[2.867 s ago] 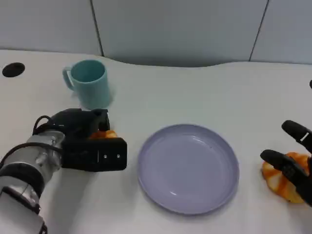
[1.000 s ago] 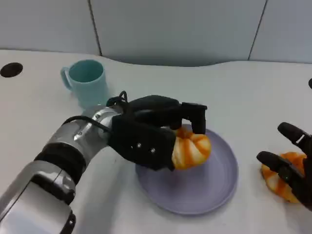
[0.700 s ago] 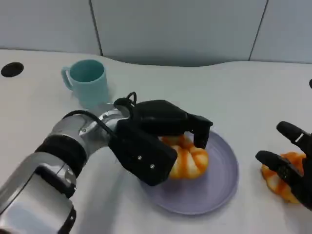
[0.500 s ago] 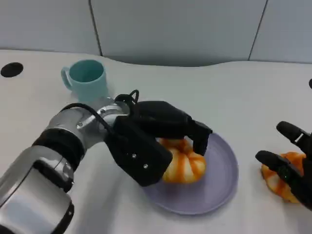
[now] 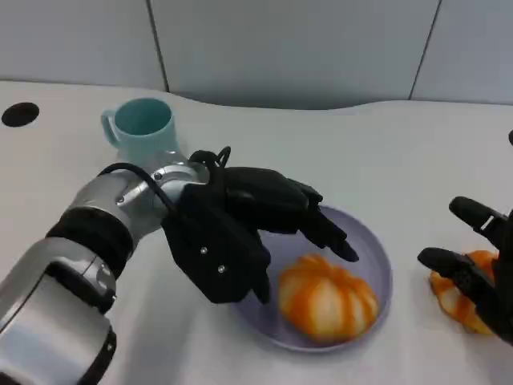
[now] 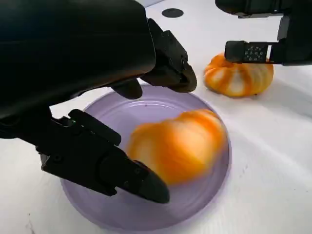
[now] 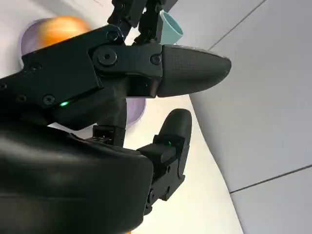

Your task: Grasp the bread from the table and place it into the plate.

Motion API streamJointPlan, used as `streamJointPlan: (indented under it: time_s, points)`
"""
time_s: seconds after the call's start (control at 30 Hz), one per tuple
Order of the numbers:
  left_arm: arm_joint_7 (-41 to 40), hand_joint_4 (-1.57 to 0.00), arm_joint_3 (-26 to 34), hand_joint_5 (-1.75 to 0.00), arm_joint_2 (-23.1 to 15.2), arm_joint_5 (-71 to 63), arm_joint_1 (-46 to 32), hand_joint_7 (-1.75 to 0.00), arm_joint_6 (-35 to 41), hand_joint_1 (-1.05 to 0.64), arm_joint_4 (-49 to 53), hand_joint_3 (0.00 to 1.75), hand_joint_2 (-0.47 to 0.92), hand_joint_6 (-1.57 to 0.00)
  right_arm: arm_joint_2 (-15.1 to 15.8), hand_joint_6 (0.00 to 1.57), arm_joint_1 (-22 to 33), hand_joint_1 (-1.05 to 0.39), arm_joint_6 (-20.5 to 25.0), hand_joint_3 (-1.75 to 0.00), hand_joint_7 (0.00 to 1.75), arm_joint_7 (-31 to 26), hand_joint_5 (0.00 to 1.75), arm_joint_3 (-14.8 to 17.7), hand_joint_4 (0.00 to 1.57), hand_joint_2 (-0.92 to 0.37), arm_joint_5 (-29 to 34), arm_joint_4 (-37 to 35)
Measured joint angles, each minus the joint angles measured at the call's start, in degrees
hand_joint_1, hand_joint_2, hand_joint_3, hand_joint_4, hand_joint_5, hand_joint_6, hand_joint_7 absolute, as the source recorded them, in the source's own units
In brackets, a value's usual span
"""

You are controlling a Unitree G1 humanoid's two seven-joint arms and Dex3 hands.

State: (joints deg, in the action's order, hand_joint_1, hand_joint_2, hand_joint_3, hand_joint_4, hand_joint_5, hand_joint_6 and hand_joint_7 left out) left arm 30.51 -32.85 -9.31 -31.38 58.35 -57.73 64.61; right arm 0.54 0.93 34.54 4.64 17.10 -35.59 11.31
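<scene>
The bread (image 5: pixel 327 295) lies in the plate (image 5: pixel 370 249), just in front of the left hand (image 5: pixel 240 233), whose fingers are spread, holding nothing. The right hand (image 5: pixel 481 277) rests open over a second bread (image 5: pixel 450 295) on the tabletop (image 5: pixel 401 160).

No text, label, brand, number or sign can be read on anything here.

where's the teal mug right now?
In the head view, the teal ceramic mug stands upright on the white table at the far left, behind the left hand and up-left of the lavender plate.
</scene>
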Motion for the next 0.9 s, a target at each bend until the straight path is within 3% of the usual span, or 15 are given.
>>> streamJointPlan:
  time_s: [0.07, 0.17, 0.23, 0.33, 0.5, 0.9]
  points:
    - [0.85, 0.0, 0.22, -0.17, 0.0, 0.34, 0.3, -0.02, 0.0, -0.74, -0.05, 0.05, 0.92, -0.17, -0.05, 0.31, 0.0, -0.3, 0.03, -0.54, 0.92, -0.16, 1.4, 0.08, 0.31, -0.92, -0.1, -0.05]
    - [1.39, 0.0, 0.7, -0.02, -0.02, 0.43, 0.73, -0.01, 0.0, -0.79, -0.38, 0.06, 0.92, -0.09, 0.16, 0.37, 0.0, -0.3, -0.01, -0.55, 0.93, 0.39, 1.35, -0.04, 0.35, -0.92, 0.05, -0.2]
    - [1.39, 0.0, 0.84, 0.0, -0.13, 0.43, 0.86, -0.02, 0.07, -0.83, -0.71, 0.07, 0.92, -0.1, 0.3, 0.44, 0.0, -0.32, -0.38, -0.48, 0.87, 0.99, 1.27, -0.05, 0.39, -0.92, 0.12, -0.55]
    - [1.52, 0.0, 0.88, 0.0, -0.58, 0.43, 1.03, -0.01, 0.92, -0.86, -1.75, 0.09, 0.92, -0.06, 0.3, 0.39, 0.01, -0.33, -0.72, -0.45, 0.79, 1.36, 1.24, -0.02, 0.38, -0.92, 0.09, -1.07]
    - [2.73, 0.0, 3.1, 0.0, -2.37, 3.07, 1.09, -0.01, 1.29, -0.85, -2.22, 0.09, 0.92, -0.03, 0.28, 0.34, 0.0, -0.3, -0.25, -0.52, 0.87, 0.17, 1.26, 0.07, 0.33, -0.92, -0.07, -1.07]
    - [22.69, 0.0, 19.69, 0.0, -9.54, 30.09, -7.57, -0.01, 9.0, -0.79, -4.16, 0.12, 0.92, -0.05, 0.19, 0.31, -0.2, -0.29, 1.39, -0.49, 0.96, -0.97, 1.27, 1.34, 0.29, -0.92, -1.36, -1.07]
